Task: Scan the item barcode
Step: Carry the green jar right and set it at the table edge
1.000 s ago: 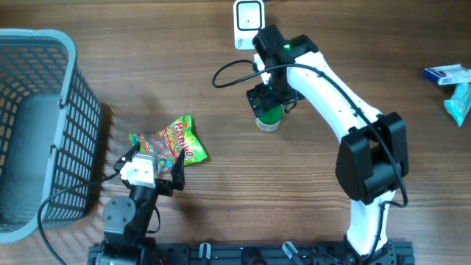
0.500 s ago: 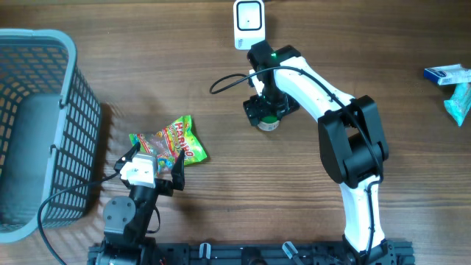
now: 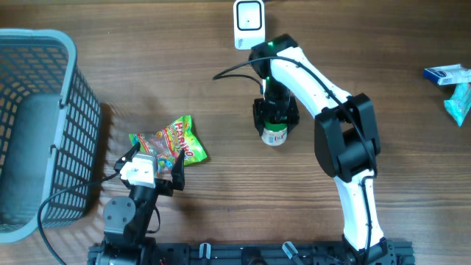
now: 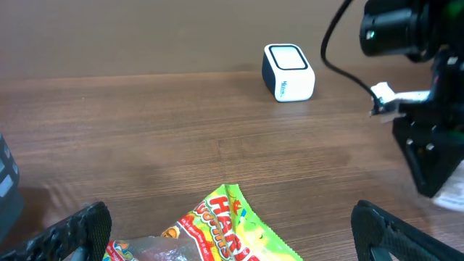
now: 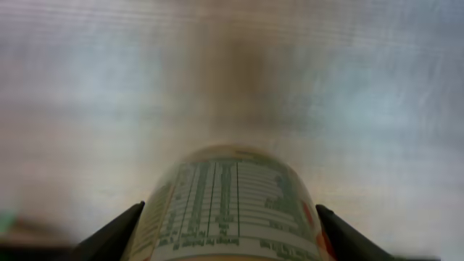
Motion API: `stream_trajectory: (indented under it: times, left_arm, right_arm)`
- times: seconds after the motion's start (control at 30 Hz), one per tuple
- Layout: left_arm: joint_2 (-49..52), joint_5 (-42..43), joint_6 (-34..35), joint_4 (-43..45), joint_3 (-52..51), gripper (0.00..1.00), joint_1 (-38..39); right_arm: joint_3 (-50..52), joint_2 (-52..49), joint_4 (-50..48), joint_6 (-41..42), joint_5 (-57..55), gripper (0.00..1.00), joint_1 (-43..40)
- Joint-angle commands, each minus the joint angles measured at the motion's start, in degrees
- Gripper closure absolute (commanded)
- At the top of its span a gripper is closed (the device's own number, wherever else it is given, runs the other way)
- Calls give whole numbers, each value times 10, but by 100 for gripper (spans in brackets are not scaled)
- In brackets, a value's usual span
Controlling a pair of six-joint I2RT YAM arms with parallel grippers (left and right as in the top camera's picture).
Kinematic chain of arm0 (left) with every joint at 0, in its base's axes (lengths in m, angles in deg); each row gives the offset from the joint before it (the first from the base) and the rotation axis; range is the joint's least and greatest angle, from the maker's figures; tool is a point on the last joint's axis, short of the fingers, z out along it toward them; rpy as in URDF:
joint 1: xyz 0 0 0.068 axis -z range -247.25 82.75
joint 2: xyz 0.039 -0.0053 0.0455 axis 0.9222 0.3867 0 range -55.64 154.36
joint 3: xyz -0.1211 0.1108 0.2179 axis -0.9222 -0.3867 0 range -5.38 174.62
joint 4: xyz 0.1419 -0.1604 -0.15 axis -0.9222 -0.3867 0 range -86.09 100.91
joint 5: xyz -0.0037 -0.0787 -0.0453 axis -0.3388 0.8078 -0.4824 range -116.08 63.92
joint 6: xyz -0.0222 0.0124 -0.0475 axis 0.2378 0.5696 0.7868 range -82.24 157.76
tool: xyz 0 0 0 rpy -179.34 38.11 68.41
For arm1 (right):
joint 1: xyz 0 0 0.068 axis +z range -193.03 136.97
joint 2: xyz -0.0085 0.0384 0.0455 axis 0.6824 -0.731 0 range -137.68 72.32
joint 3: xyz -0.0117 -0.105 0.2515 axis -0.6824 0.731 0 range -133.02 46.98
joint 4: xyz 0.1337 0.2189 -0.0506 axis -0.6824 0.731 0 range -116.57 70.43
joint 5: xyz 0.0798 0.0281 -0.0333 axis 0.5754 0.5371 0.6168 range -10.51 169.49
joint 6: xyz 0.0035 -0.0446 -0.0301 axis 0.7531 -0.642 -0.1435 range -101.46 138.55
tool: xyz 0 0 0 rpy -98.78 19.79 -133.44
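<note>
The item is a small bottle (image 3: 274, 135) with a green top and a white printed label (image 5: 230, 196), held in front of the white barcode scanner (image 3: 249, 23). My right gripper (image 3: 275, 118) holds it from above. In the right wrist view the right gripper (image 5: 229, 217) has both dark fingers pressed against the bottle's sides, and the table behind is smeared by motion. My left gripper (image 4: 235, 233) stands open at the near left, above a Haribo candy bag (image 3: 175, 143) and not touching it. The left wrist view also shows the scanner (image 4: 288, 72).
A grey plastic basket (image 3: 44, 125) fills the left side. Blue packets (image 3: 452, 85) lie at the right edge. The right arm's black cable (image 3: 232, 70) loops over the table in front of the scanner.
The right gripper came down over the bottle and closed on it. Gripper and bottle have shifted slightly toward the near side. The left arm and the candy bag have not moved.
</note>
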Motion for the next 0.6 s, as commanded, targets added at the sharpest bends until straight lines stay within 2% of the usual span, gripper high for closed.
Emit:
stream_trajectory:
  times: [0.0,0.13,0.27,0.43,0.57]
  left_arm:
    - [-2,-3,5,2,-4,0,3]
    - [-2,-3,5,2,-4,0,3]
    - [-2,-3,5,2,-4,0,3]
    - [-2,-3,5,2,-4,0,3]
    - [-2,-3,5,2,-4,0,3]
  right_arm:
    - [-23,33,8,-45,142,50,-1]
    - [-13,132,6,-34,176,50,16]
    - [48,245,6,17,129,42,52]
    - [160,283,6,29,137,45,62]
    - [148,283,5,29,97,46,62]
